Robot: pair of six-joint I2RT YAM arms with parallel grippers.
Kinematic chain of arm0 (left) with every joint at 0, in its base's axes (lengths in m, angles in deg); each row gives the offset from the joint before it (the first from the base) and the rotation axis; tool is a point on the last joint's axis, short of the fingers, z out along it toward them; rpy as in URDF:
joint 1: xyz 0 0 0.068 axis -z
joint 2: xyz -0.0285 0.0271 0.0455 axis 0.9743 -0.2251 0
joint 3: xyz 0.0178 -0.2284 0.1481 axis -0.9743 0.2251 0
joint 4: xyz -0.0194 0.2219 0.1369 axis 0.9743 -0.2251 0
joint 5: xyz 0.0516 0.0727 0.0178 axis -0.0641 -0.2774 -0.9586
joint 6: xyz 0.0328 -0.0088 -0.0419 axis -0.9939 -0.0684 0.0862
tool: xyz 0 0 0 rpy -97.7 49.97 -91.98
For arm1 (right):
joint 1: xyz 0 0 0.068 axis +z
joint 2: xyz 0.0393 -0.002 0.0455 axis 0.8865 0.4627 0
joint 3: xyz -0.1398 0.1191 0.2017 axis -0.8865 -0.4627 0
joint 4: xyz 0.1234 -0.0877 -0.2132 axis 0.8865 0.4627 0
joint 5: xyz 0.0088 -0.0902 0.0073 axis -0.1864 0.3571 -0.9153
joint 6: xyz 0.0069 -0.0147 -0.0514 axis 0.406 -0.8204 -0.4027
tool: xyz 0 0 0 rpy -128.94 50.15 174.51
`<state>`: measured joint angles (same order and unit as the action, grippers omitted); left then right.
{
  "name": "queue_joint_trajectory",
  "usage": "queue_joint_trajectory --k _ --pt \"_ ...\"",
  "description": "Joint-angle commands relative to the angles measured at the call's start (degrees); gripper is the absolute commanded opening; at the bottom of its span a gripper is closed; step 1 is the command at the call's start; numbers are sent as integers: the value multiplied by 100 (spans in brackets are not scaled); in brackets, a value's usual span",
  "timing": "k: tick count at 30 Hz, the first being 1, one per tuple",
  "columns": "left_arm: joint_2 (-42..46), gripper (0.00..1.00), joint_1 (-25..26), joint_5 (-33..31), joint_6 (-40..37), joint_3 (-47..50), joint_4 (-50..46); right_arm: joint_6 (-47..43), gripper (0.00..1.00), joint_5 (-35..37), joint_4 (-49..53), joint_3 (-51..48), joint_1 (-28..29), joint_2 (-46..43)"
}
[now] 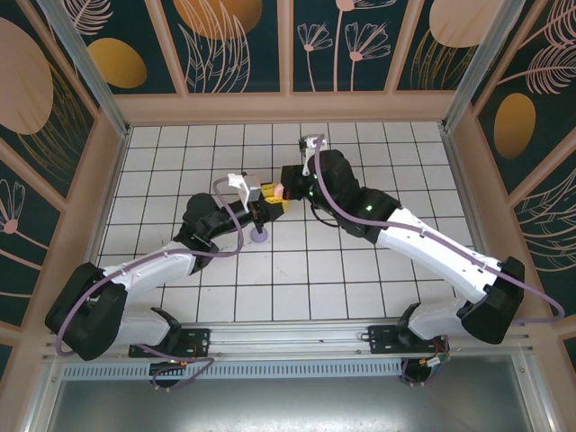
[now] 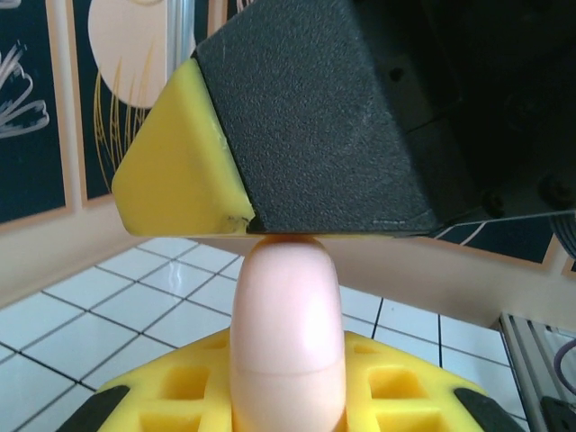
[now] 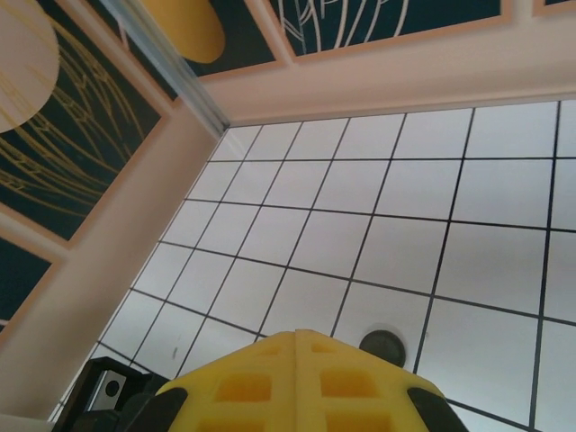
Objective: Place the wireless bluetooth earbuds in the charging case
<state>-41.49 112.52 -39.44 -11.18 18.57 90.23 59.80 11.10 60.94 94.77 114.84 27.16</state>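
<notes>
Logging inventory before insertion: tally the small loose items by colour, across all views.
pink case: 1
purple item: 1
Total: 2

pink case (image 2: 288, 333): base cut off by edge | purple item (image 3: 383, 343): partly hidden

Right claw (image 3: 297, 360) yellow tips pressed together; small dark round thing (image 3: 382, 345) just beyond, on white-tiled counter (image 3: 405, 225).
</notes>
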Motion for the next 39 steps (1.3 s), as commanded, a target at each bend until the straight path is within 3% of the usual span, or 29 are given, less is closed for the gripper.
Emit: queue_joint_trajectory --k 1,6,21,31,39 --pt "-53 0 -6 -71 256 -402 485 270 0 -180 47 -473 271 64" --pt "-291 0 -2 -152 572 -526 507 353 0 -17 -49 -626 157 -44" --pt "-1684 0 1 -438 1849 -738 658 318 9 35 -70 -444 -1228 -874" --pt "-3207 0 2 -548 3219 -1886 -996 750 18 -394 -162 -2010 -1824 -1438" --pt "-3757 2 2 -1095 3734 -2239 -1941 890 25 -467 -191 -2461 -2028 -1630"
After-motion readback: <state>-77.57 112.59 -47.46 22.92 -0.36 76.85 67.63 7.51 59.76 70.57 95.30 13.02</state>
